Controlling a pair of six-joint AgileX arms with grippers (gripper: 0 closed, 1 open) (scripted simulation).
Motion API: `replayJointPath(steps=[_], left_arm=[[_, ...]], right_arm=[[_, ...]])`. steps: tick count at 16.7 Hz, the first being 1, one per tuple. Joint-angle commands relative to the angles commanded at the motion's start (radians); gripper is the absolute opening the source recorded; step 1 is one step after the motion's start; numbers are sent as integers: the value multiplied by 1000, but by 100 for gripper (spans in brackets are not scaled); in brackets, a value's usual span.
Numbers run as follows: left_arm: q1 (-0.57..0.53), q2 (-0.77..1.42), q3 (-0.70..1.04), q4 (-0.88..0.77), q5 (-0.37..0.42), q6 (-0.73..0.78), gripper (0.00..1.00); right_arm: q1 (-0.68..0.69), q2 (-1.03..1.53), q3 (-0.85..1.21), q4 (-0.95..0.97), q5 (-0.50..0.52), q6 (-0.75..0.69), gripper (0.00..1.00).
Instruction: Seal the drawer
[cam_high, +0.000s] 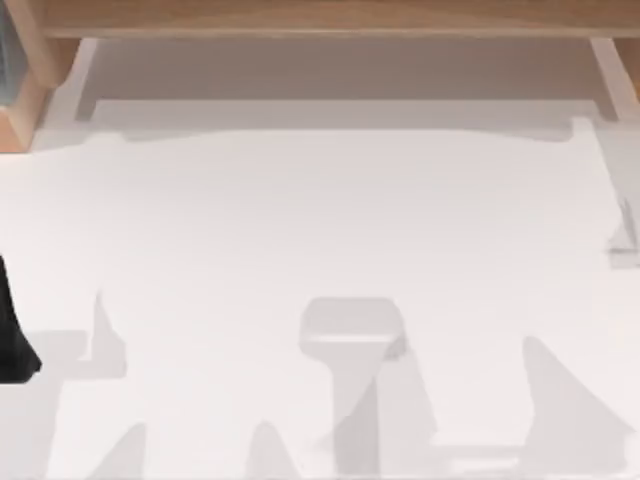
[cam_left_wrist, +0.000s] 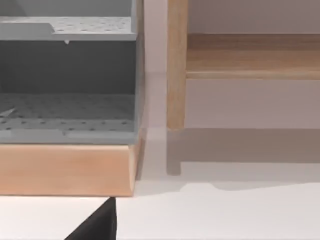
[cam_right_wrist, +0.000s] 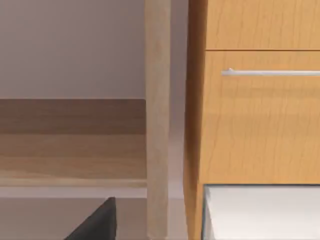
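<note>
The drawer (cam_high: 340, 70) lies at the right in the right wrist view. It is a wide white tray with a pale grey floor and thin white side walls (cam_high: 68, 95), and it stands out from under the wood cabinet front. A black part of my left arm (cam_high: 12, 330) shows at the table's left edge, well short of the drawer. A dark tip of my left gripper (cam_left_wrist: 100, 222) hangs low over the white table, facing the frame. A dark tip of my right gripper (cam_right_wrist: 97, 222) faces a wood post (cam_right_wrist: 157, 120).
A grey perforated shelf unit (cam_left_wrist: 67, 75) sits on a wood base (cam_left_wrist: 65, 170) beside a wood post (cam_left_wrist: 176, 65). A wood cabinet front with a silver handle (cam_right_wrist: 270, 72) stands on the right, above the white drawer (cam_right_wrist: 260, 212). The white tabletop (cam_high: 320, 220) spreads before the wood frame.
</note>
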Motion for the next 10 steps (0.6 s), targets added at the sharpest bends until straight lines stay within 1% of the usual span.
replayJointPath(steps=[5,7,10], left_arm=[[0,0,0,0,0,0,100],[0,0,0,0,0,0,100],[0,0,0,0,0,0,100]], right_arm=[[-120,347,166,165,-126,4,100],[-149,420,205,204,-154,5,100],[-163,452,223,222,-167,5,100]])
